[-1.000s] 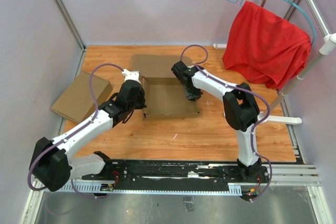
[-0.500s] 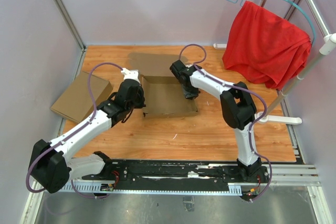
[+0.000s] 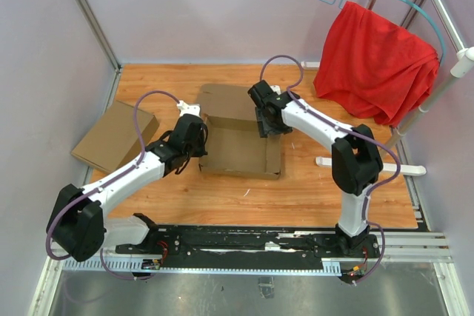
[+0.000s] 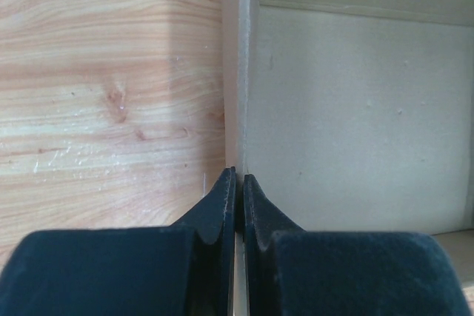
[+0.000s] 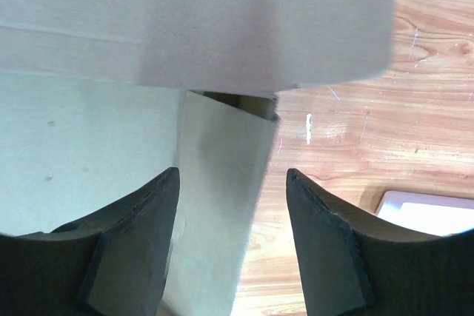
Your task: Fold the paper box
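The paper box (image 3: 241,146) lies in the middle of the wooden table as a brown shallow tray, its lid (image 3: 229,99) raised at the back. My left gripper (image 3: 201,143) is shut on the box's left wall (image 4: 238,94); in the left wrist view the thin cardboard edge runs between the closed jaws of the left gripper (image 4: 238,177), with the box floor (image 4: 355,116) to the right. My right gripper (image 3: 264,125) hangs open over the right back corner. In the right wrist view the right gripper (image 5: 232,177) straddles the right wall (image 5: 222,183) without touching it, below the lid (image 5: 192,20).
A lighter tan cardboard box (image 3: 115,137) sits at the table's left edge. A red cloth (image 3: 374,61) hangs from a hanger on a white rack at the right, whose base bar (image 3: 370,165) lies on the table close to the paper box.
My right gripper has opened, let go of the right wall and moved towards the back corner. The box has slid a little nearer. The left gripper keeps its grip.
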Motion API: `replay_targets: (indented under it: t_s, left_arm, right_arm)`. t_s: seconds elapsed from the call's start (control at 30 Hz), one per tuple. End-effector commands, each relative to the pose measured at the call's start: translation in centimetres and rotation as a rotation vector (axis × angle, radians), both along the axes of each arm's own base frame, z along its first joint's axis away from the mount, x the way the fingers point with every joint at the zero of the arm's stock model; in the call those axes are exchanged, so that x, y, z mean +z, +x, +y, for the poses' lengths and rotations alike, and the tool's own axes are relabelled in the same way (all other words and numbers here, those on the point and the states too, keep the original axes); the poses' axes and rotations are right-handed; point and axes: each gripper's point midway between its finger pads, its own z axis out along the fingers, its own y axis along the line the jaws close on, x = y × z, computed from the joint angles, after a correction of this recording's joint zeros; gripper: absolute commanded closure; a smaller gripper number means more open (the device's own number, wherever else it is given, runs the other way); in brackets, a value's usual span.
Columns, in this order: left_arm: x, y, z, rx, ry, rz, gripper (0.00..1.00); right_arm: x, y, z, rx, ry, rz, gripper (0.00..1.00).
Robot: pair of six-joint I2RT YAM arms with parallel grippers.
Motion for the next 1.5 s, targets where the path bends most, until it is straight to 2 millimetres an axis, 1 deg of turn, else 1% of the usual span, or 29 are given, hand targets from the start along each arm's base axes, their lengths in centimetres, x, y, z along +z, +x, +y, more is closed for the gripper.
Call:
replay_targets:
  t_s: [0.0, 0.07, 0.17, 0.27, 0.33, 0.37, 0.4, 0.5, 0.63, 0.83, 0.97, 1.07, 1.1, 1.13, 1.2, 1.37, 1.47]
  left_arm:
    - [0.5, 0.4, -0.2, 0.028, -0.035, -0.033, 1.00]
    - [0.6, 0.2, -0.1, 0.036, -0.042, -0.035, 1.00]
    - [0.5, -0.1, 0.2, 0.057, -0.050, -0.034, 1.00]
    - [0.4, -0.5, 0.4, 0.070, -0.068, -0.031, 1.00]
    - [0.2, -0.8, 0.5, 0.079, -0.076, -0.033, 1.00]
    - [0.2, -0.9, 0.5, 0.082, -0.080, -0.034, 1.00]
    - [0.1, -1.0, 0.5, 0.085, -0.086, -0.034, 1.00]
    - [0.0, -1.2, 0.3, 0.080, -0.097, -0.032, 1.00]
    - [0.0, -1.3, 0.1, 0.068, -0.092, -0.031, 1.00]
    - [0.6, -1.5, -0.2, 0.055, -0.104, -0.040, 1.00]
    - [0.9, -1.5, -0.3, 0.052, -0.102, -0.044, 1.00]
    - [1.2, -1.5, -0.2, 0.051, -0.097, -0.050, 1.00]
    - [1.5, -1.5, -0.1, 0.052, -0.096, -0.056, 1.00]
    - [1.6, -1.5, -0.1, 0.053, -0.093, -0.058, 1.00]
    - [1.9, -1.5, 0.0, 0.053, -0.087, -0.063, 1.00]
    - [2.0, -1.5, 0.1, 0.054, -0.075, -0.066, 1.00]
    - [2.0, -1.4, 0.0, 0.050, -0.073, -0.065, 1.00]
  right_arm:
    - [2.3, -0.1, -0.5, -0.015, 0.081, -0.043, 0.39]
    - [2.1, 0.0, -0.8, -0.021, 0.097, -0.038, 0.40]
    - [1.1, -0.4, -1.0, -0.019, 0.124, 0.007, 0.40]
    - [0.1, -1.7, 0.0, 0.033, 0.190, 0.070, 0.41]
    - [-0.7, -2.7, 0.3, 0.049, 0.210, 0.112, 0.42]
    - [-1.4, -3.3, 0.3, 0.053, 0.216, 0.131, 0.43]
    - [-1.9, -3.5, 0.5, 0.057, 0.228, 0.137, 0.44]
    - [-2.8, -3.4, 0.9, 0.058, 0.250, 0.144, 0.47]
    - [-3.3, -3.0, 2.2, 0.062, 0.285, 0.154, 0.52]
    - [-3.8, -2.7, 2.4, 0.065, 0.244, 0.157, 0.65]
    - [-3.7, -2.1, 1.5, 0.053, 0.148, 0.128, 0.73]
    - [-3.6, -1.7, 0.1, 0.047, 0.013, 0.106, 0.82]
    - [-3.2, -1.6, -0.5, 0.041, -0.036, 0.093, 0.85]
    - [-3.8, -1.6, -1.4, 0.032, -0.110, 0.101, 0.86]
    - [-3.9, -1.5, -2.2, 0.025, -0.190, 0.091, 0.85]
    - [-3.6, -1.0, -3.6, 0.003, -0.314, 0.041, 0.84]
    - [-4.0, -0.9, -3.6, 0.003, -0.337, 0.045, 0.86]
